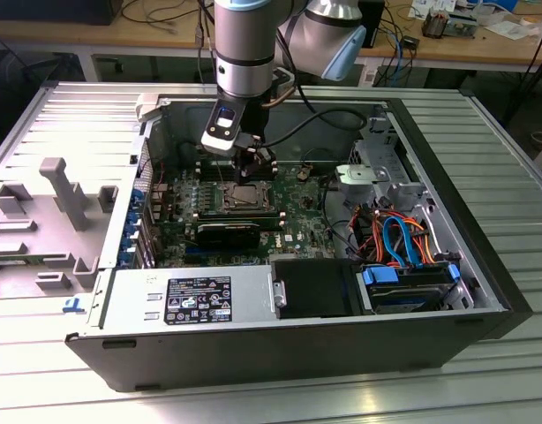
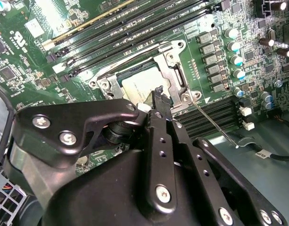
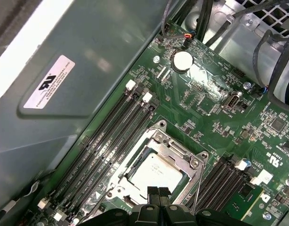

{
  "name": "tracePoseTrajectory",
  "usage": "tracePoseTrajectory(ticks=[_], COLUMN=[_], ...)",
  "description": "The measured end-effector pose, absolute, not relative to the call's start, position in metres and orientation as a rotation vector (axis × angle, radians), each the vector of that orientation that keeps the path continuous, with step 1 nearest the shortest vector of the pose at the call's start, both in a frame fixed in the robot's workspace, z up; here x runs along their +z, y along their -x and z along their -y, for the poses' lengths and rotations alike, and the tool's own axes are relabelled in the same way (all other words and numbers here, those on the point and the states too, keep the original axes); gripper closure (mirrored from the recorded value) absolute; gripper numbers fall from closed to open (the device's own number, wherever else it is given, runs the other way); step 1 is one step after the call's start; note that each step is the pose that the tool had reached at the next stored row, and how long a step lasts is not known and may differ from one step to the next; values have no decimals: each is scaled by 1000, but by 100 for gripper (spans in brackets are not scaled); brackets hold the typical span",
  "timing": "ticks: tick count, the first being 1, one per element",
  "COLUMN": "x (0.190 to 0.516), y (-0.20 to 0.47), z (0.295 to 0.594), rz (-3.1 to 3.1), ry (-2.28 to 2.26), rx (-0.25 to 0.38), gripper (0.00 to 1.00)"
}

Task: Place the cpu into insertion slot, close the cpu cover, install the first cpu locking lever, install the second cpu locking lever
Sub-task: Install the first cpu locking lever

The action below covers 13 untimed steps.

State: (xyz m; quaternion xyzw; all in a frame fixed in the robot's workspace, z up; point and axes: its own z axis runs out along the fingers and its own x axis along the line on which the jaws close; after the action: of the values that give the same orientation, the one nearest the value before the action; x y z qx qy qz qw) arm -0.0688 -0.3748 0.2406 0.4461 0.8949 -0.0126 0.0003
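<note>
The cpu lies flat in the insertion slot on the green motherboard, its silver-grey top showing in both wrist views. The silver cpu cover lies down around it, framing the chip. A thin wire locking lever angles away from one corner of the socket. My gripper hangs just above the socket's edge, fingertips together with nothing seen between them. In the exterior view the gripper is right over the socket.
Long black memory slots flank the socket on both sides. The open case's metal wall rises close by. A power supply, a drive bay with blue and orange cables and a grey fixture lie around it.
</note>
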Motion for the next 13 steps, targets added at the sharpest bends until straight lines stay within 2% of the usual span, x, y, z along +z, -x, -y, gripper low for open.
tracePoseTrajectory(ticks=[13], x=[241], y=[69], z=[375], rz=[-2834], ry=[-1353], rx=[-40], gripper=[89])
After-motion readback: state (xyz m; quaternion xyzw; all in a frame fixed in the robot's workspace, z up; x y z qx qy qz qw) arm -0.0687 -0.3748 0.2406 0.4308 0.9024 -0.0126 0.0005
